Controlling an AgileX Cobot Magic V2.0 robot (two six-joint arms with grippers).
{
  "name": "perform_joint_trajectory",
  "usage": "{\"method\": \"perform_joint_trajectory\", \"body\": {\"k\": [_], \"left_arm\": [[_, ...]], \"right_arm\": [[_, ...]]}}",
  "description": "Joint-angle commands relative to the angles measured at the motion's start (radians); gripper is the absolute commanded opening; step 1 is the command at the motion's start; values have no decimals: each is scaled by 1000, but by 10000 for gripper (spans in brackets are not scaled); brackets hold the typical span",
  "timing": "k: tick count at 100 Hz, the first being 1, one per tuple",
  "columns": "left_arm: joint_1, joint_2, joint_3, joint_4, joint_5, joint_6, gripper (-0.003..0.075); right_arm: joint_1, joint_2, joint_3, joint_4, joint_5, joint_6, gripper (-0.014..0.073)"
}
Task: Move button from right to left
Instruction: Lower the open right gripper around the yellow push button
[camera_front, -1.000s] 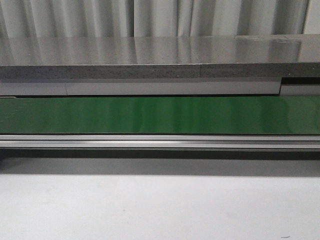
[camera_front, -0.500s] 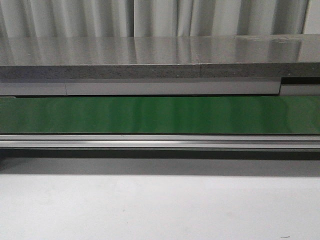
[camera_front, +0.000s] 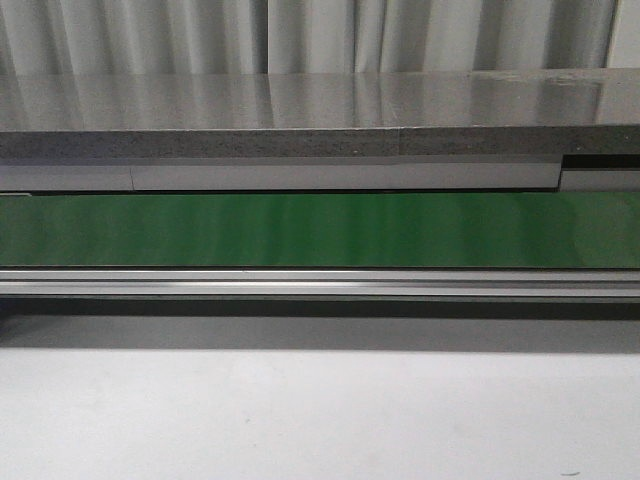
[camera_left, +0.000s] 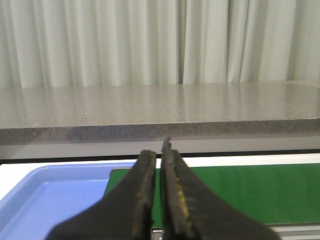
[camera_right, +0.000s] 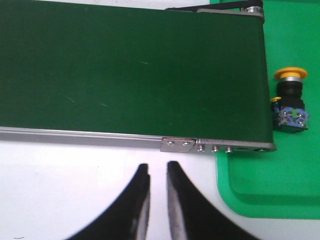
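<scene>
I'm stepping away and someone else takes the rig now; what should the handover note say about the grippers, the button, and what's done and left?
Left gripper: shut, empty, aimed over the green belt with a blue tray at that end.
Right gripper: slightly open, empty, above the white table beside the belt's frame.
Button: lying on its side on the green tray, just past the belt's end, untouched.
Done: nothing yet.
Left: right gripper picks up the button, then it goes to the left side. The front view shows neither arm nor the button.
</scene>
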Motion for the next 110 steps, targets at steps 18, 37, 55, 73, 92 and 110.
{"method": "perform_joint_trajectory", "body": {"k": [18, 37, 55, 73, 92, 110], "left_arm": [[0, -36, 41, -8, -80, -7, 5], [0, -36, 41, -8, -80, -7, 5], [0, -36, 41, -8, -80, -7, 5], [0, -36, 41, -8, -80, -7, 5], [0, -36, 41, -8, -80, -7, 5], [0, -36, 41, -8, -80, -7, 5]], "right_arm": [[-5, -6, -35, 10, -43, -4, 598], [-28, 12, -90, 12, -13, -3, 602], [-154, 99, -212, -32, 56, -32, 602], [-280, 217, -315, 25, 77, -160, 602], [-390, 360, -416, 123, 23, -324, 602], [-474, 493, -506, 128, 18, -406, 602]]}}
